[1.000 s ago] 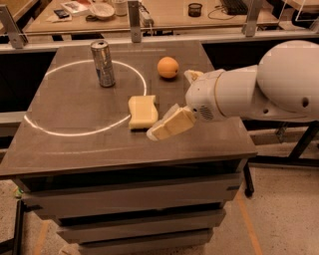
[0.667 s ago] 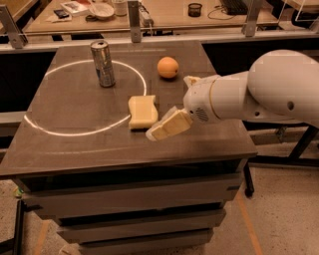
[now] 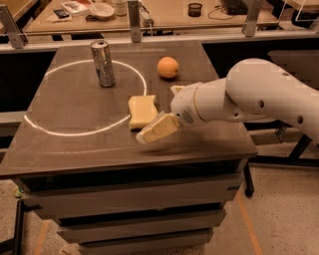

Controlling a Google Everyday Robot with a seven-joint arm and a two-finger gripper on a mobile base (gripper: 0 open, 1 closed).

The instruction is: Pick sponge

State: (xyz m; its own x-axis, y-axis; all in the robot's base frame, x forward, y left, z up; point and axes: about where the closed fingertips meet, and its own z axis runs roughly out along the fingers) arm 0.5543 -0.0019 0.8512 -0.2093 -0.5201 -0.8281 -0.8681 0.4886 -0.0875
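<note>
The pale yellow padded end effector (image 3: 155, 129) hung low over the dark grey tabletop (image 3: 75, 149), just in front of and to the right of the pale yellow foam sponge (image 3: 141, 108). It was tilted down toward the near left. It was spread, but I could not tell whether it touched the sponge.

The sponge, a thick rounded block with pinched sides, lay flat across the right side of a thin white circle line (image 3: 75, 133). An upright silver metal can (image 3: 102, 63) stood behind and left of the sponge, and a round orange fruit (image 3: 168, 67) sat behind and right of it. Farther behind the sponge ran a cluttered wooden desk (image 3: 169, 15), with speckled floor (image 3: 284, 214) below.

The bulky white arm (image 3: 259, 97) reached in from the sponge's right, its wrist angled downward.
</note>
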